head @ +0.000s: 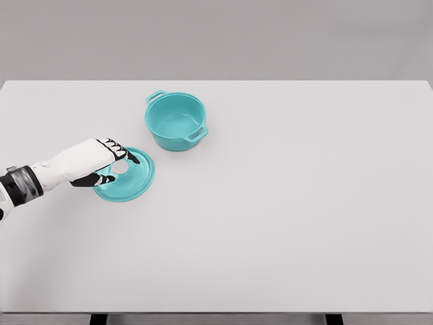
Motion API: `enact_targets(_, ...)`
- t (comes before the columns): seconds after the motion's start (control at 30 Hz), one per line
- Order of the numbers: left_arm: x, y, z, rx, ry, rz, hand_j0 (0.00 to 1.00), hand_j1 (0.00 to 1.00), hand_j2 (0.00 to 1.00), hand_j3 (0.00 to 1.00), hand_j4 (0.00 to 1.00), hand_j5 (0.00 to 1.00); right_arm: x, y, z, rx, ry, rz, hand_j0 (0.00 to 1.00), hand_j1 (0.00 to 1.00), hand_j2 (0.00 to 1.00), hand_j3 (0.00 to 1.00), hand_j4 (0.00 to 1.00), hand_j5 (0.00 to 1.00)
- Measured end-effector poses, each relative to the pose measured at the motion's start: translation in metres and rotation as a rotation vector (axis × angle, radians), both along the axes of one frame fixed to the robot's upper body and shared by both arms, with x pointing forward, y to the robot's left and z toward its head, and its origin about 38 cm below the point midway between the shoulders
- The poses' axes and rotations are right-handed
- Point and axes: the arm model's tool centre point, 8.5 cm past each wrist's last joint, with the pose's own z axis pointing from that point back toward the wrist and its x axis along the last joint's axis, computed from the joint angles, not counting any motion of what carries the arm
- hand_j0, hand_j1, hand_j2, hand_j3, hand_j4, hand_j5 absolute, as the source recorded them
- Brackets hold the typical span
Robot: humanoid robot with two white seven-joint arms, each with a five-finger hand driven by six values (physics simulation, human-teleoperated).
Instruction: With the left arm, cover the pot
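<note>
While the teal pot (175, 121) stands uncovered, empty, left hand (101, 162) fingers curled around lid (128, 179) knob.

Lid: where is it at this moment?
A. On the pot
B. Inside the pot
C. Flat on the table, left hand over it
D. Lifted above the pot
C: the lid lies on the table in front and to the left of the open pot, with the left hand over its knob.
</note>
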Motion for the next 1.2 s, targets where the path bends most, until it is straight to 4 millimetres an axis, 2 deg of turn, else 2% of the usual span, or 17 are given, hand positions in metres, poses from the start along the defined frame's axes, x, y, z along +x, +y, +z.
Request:
enact_targets(0.23,0.004,-0.002,-0.007,0.005,0.021,-0.001,0.72,0.72,0.72,0.72,0.72,0.72,0.000,0.000,0.000,0.000,0.001,0.000,1.00,1.00,1.00,1.00,1.00,1.00)
enact_targets(0.53,0.003,-0.002,-0.008,0.004,0.026,-0.001,0.60,0.60,0.60,0.60,0.60,0.60,0.000,0.000,0.000,0.000,0.000,0.000,1.00,1.00,1.00,1.00,1.00,1.00)
enact_targets(1.1,0.003,-0.001,-0.005,-0.006,0.020,-0.001,0.54,0.54,0.54,0.54,0.54,0.54,0.000,0.000,0.000,0.000,0.000,0.000,1.00,1.00,1.00,1.00,1.00,1.00)
enact_targets(1.2,0.003,-0.001,-0.003,-0.013,0.018,-0.002,0.51,0.51,0.51,0.51,0.51,0.51,0.000,0.000,0.000,0.000,0.001,0.000,1.00,1.00,1.00,1.00,1.00,1.00)
